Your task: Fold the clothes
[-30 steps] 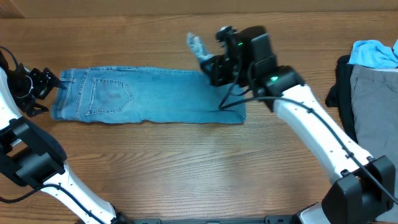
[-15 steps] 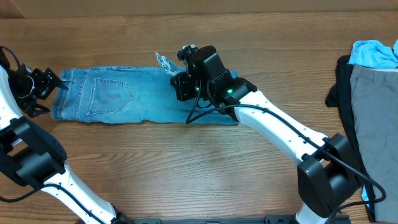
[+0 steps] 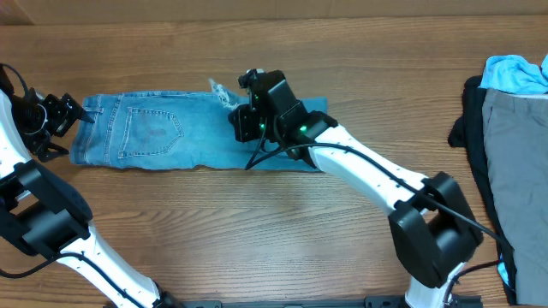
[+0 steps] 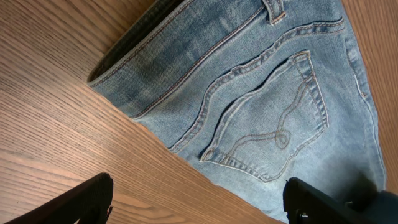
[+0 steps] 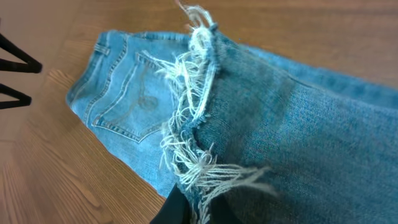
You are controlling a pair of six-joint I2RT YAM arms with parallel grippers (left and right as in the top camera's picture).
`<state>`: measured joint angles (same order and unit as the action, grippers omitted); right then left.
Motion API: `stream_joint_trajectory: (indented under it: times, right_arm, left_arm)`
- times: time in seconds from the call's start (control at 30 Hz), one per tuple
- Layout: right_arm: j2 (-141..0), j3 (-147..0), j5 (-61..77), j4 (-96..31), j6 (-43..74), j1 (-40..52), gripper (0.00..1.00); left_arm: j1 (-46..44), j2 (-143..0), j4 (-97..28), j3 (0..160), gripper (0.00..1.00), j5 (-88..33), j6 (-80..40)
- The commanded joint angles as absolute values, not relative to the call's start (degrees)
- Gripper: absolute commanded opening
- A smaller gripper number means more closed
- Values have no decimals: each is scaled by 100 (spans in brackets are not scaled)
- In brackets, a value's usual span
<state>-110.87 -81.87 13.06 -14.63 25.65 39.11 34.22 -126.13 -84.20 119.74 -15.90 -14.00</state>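
Jeans (image 3: 163, 133) are laid flat along the far-left part of the counter (image 3: 257, 231), with the waistband (image 4: 155, 46) at the left end and a stitched back pocket (image 4: 267, 134) facing up. The leg end is doubled back over the lower leg, so a fold is seen at the right end of the denim. The frayed hem (image 5: 189, 124) is pinched in the right claw (image 3: 233, 101), which is clamped tight on it; the hem is held raised above the middle of the garment, white threads hanging loose. In the right wrist view the dark fingers (image 5: 177, 211) are seen only at the bottom edge, under the fringe. The left claw (image 3: 67, 127) is spread wide and holds nothing; it is positioned just beside the waistband, off the left end of the jeans. It is not touching the cloth. At the right edge of the counter, well apart from the jeans, a pile is seen: a grey garment (image 3: 514, 145) on a black garment (image 3: 469, 128), with a sky-blue garment (image 3: 514, 73) at the far end.
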Motion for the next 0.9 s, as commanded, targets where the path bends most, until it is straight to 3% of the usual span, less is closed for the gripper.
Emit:
stream_joint_trajectory:
  times: [0.0, 0.87]
  right_arm:
    - [-11225, -8364, 1288, -1168, 3015, 4012, 4]
    - [-11684, -8366, 751, -322, 3592, 4431, 4]
  left_arm:
    - [3398, -12578, -8464, 12103, 90, -1658, -1372]
    - [3297, -12578, -8508, 12103, 91, -1634, -1372]
